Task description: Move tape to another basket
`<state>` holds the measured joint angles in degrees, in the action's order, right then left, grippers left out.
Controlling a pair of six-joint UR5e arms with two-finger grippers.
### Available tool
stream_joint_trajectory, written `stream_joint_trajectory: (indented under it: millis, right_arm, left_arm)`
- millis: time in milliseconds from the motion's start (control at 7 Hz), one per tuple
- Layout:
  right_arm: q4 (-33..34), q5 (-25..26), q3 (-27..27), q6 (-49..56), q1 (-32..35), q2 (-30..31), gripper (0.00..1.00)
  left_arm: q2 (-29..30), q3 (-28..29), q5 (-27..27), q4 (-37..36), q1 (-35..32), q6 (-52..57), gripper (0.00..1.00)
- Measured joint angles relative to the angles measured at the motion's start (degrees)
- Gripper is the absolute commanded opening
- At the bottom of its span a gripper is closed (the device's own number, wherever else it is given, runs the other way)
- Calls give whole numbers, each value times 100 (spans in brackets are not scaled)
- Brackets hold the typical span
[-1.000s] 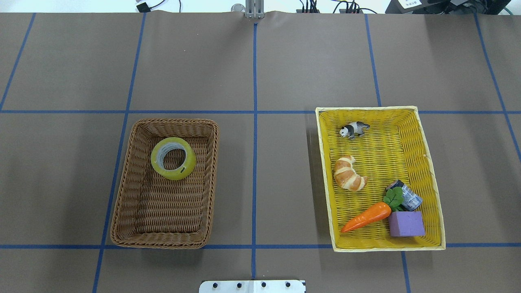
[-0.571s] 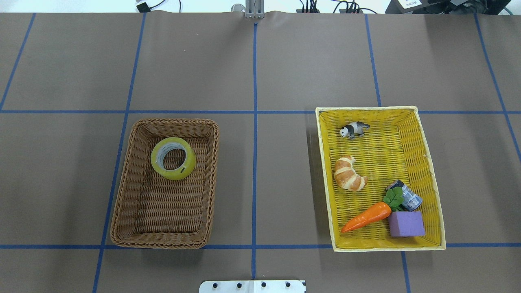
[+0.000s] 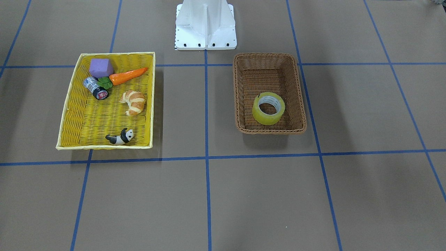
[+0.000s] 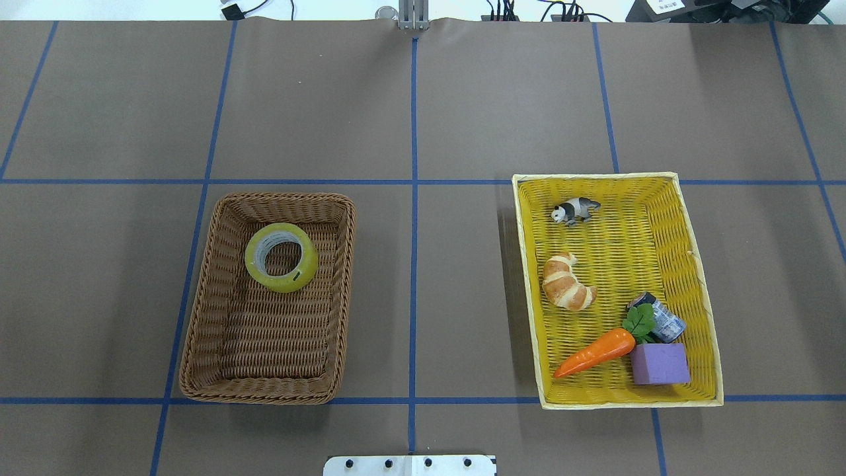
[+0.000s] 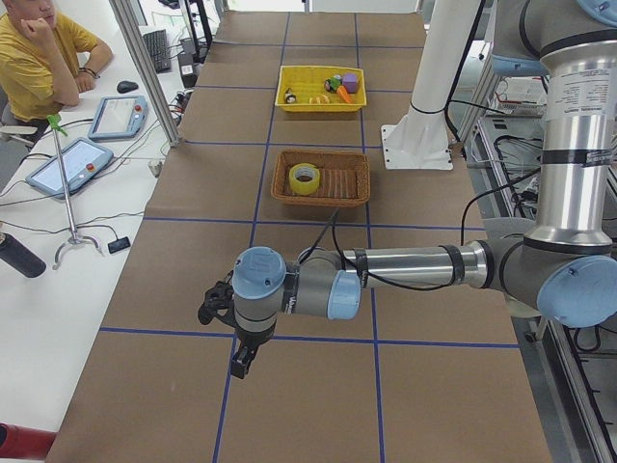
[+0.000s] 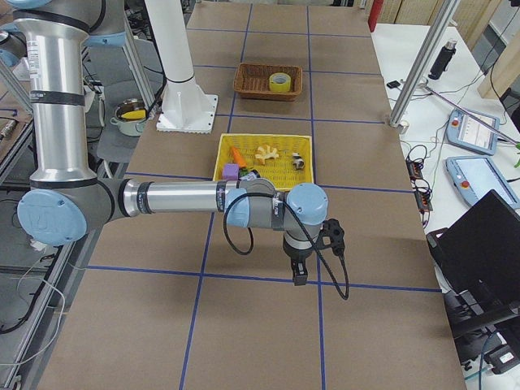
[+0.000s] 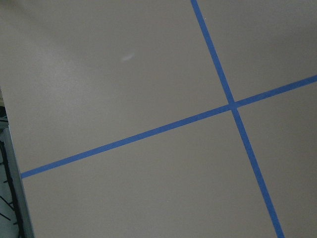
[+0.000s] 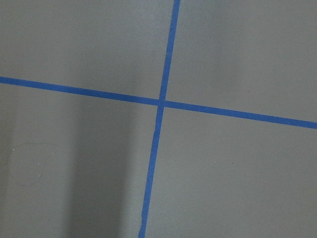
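Observation:
The tape [image 4: 286,284], a yellow ring with a whitish core, lies flat in the far half of the brown wicker basket [image 4: 274,347] on the table's left. It also shows in the front view [image 3: 267,119] inside the basket [image 3: 264,69]. Neither gripper is near it. My left gripper [image 5: 242,361] hangs over bare table far from the basket, seen only in the exterior left view. My right gripper [image 6: 298,275] hangs over bare table past the yellow basket, seen only in the exterior right view. I cannot tell whether either is open or shut.
A shallow yellow basket [image 4: 628,264] on the right holds a croissant [image 4: 566,284], a carrot [image 4: 595,354], a purple block [image 4: 659,363], a small silver-and-black cylinder [image 4: 666,322] and a panda figure [image 4: 574,210]. The robot base [image 3: 205,24] stands between the baskets. Both wrist views show brown table with blue lines, the left one also the table's edge and things beyond it.

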<state>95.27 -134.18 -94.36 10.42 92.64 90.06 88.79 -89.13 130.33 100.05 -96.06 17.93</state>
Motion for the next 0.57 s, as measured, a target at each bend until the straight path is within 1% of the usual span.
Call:
stream_joint_trajectory:
  millis: [571]
  right_arm:
    - [0,-22,-12,-5,0,3,100]
  left_arm:
    - [-2,-143,35,25,7,20,99]
